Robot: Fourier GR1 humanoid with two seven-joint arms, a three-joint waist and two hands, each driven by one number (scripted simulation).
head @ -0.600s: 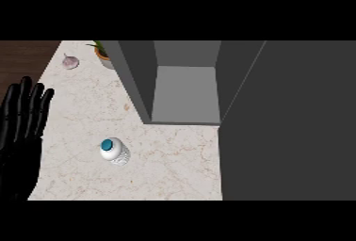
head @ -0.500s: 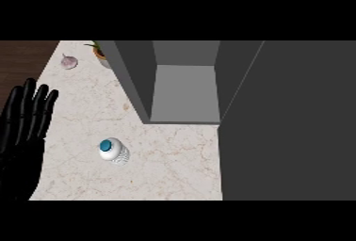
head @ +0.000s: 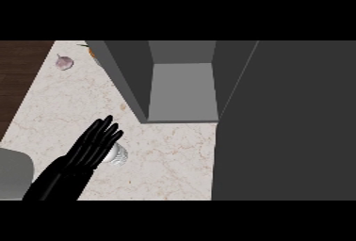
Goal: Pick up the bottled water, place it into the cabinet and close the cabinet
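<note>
The bottled water [head: 120, 155] stands on the marble counter [head: 167, 160], in front of and to the left of the open grey cabinet [head: 182, 89]. My left hand [head: 94, 148] lies across the bottle's left side with straight fingers pointing up and right. It hides the blue cap, and only the ribbed clear right side shows. The cabinet's dark door [head: 285, 122] stands open and fills the right of the view. My right hand does not show.
A small purple bulb [head: 64, 62] lies at the back left of the counter. An orange item [head: 90, 50] peeks out beside the cabinet's left wall. Dark wood floor [head: 17, 75] runs along the counter's left edge. A grey forearm part [head: 14, 174] shows at the lower left.
My left hand has moved from resting at the left edge rightward onto the bottle, covering its cap. The bottle has stayed where it was.
</note>
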